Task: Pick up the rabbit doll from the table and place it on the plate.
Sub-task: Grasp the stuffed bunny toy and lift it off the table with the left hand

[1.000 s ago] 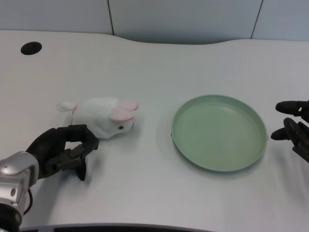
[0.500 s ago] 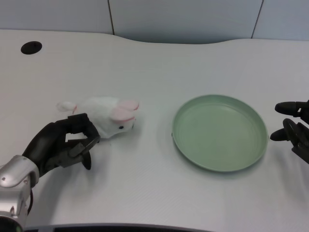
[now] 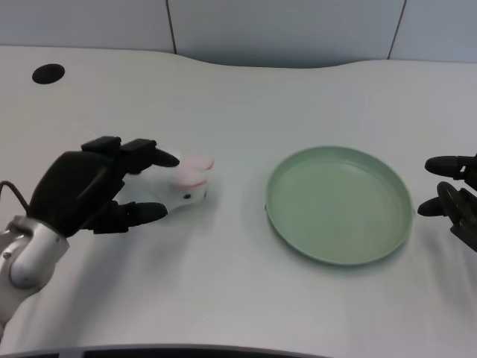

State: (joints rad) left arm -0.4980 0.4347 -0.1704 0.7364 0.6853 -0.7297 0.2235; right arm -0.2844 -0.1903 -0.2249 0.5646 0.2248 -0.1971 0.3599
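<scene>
The white rabbit doll [image 3: 182, 183] with pink ears lies on its side on the table, left of centre, head toward the plate. My left hand [image 3: 93, 186] reaches over its rear half with fingers spread, covering the body and tail. The fingers stretch above the doll and the thumb lies in front of it; no grip shows. The green plate [image 3: 339, 252] sits empty to the right of the doll.
A round black hole [image 3: 48, 74] is in the tabletop at the far left. My right hand [image 3: 455, 198] waits at the right edge beside the plate. The table's back edge curves along a grey wall.
My left hand has lifted from the table, opened its curled fingers and moved forward over the rabbit's rear half. The doll and plate have stayed put.
</scene>
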